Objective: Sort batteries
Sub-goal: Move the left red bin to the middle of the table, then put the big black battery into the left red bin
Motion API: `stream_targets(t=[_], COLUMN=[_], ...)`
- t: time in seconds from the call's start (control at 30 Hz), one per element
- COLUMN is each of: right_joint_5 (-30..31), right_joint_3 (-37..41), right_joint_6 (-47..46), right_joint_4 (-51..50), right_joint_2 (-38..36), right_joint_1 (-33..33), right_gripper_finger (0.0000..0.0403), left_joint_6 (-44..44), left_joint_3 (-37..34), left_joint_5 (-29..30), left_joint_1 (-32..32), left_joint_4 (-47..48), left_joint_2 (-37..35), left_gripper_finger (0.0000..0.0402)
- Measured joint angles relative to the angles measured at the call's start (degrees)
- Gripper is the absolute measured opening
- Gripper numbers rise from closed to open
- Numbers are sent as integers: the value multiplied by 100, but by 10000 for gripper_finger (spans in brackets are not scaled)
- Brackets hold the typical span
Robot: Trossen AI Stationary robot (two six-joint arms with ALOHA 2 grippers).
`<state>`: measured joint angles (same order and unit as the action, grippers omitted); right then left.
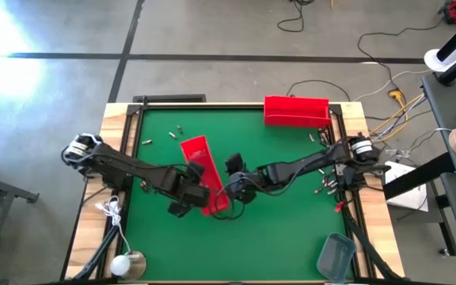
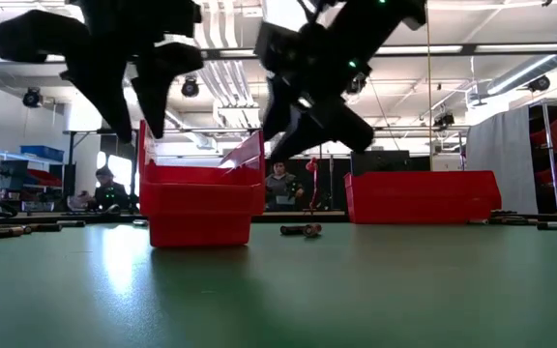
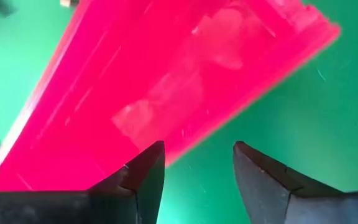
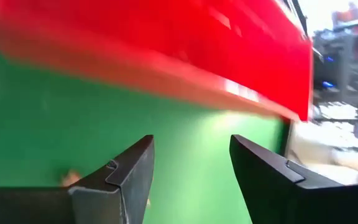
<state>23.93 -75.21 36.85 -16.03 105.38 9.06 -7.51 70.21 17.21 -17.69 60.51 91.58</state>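
Observation:
A long red bin [image 1: 200, 170] lies slantwise on the middle of the green table, and it also shows in the low view [image 2: 201, 198]. My left gripper [image 3: 197, 149] is open and empty, above the table beside the bin's near end [image 1: 188, 198]. My right gripper [image 4: 191, 140] is open and empty, just right of the same bin [image 1: 232, 186]. A second red bin [image 1: 295, 111] stands at the far right. Small batteries lie loose at the far left [image 1: 179, 129] and along the right edge [image 1: 327, 184]. One battery lies between the bins [image 2: 303, 230].
A small grey tray [image 1: 335, 257] sits at the near right corner. A white cord and a round object [image 1: 125, 265] lie at the near left corner. A wooden frame [image 1: 113, 158] borders the green mat. People sit in the room beyond the table [image 2: 280, 184].

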Motion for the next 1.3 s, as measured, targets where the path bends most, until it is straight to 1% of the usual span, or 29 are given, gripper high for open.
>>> stream_targets(t=[0.1, 0.17, 0.3, 0.4, 0.5, 0.57, 0.63, 0.7, 0.8, 0.9, 1.0, 1.07, 1.2, 1.3], right_joint_5=[-592, -791, -1071, -1470, -2004, -2326, -2447, -2443, -2238, -1604, -776, -448, -307, -296], right_joint_3=[-246, -305, -329, -367, -569, -738, -904, -1020, -1063, -1080, -1118, -1142, -1139, -1098], right_joint_6=[-412, -604, -894, -1167, -1462, -1598, -1663, -1633, -1478, -1299, -1232, -1364, -1814, -1925], right_joint_4=[-219, -292, -199, -3, 142, 134, 153, 142, 39, -388, -1046, -1609, -2522, -2746], right_joint_2=[176, 298, 458, 572, 650, 665, 673, 673, 671, 655, 569, 492, 384, 299], right_joint_1=[-11, -11, -6, 5, 16, 18, 22, 21, -17, -35, -35, -35, -58, -132], right_gripper_finger=[203, 203, 203, 203, 203, 203, 203, 203, 203, 203, 203, 203, 203, 203], left_joint_6=[302, 590, 1108, 1642, 2432, 3164, 3918, 4503, 4855, 4962, 4959, 4876, 4639, 4557], left_joint_3=[-458, -805, -1611, -2236, -2754, -3003, -3199, -3319, -3472, -3545, -3616, -3699, -3878, -3894], left_joint_5=[37, 182, 462, 880, 1410, 1732, 1899, 1863, 1538, 1331, 1329, 1312, 1169, 1169], left_joint_1=[0, 0, 0, -4, -4, -2, -4, -4, -4, -4, -4, -4, -4, -4], left_joint_4=[-253, -474, -1326, -1987, -2182, -2082, -1831, -1693, -1564, -1567, -1575, -1573, -1573, -1603], left_joint_2=[-611, -1103, -2216, -3025, -3725, -4091, -4381, -4613, -4842, -4901, -4854, -4777, -4564, -4389], left_gripper_finger=[164, 161, 158, 157, 157, 157, 157, 157, 157, 157, 157, 157, 157, 157])
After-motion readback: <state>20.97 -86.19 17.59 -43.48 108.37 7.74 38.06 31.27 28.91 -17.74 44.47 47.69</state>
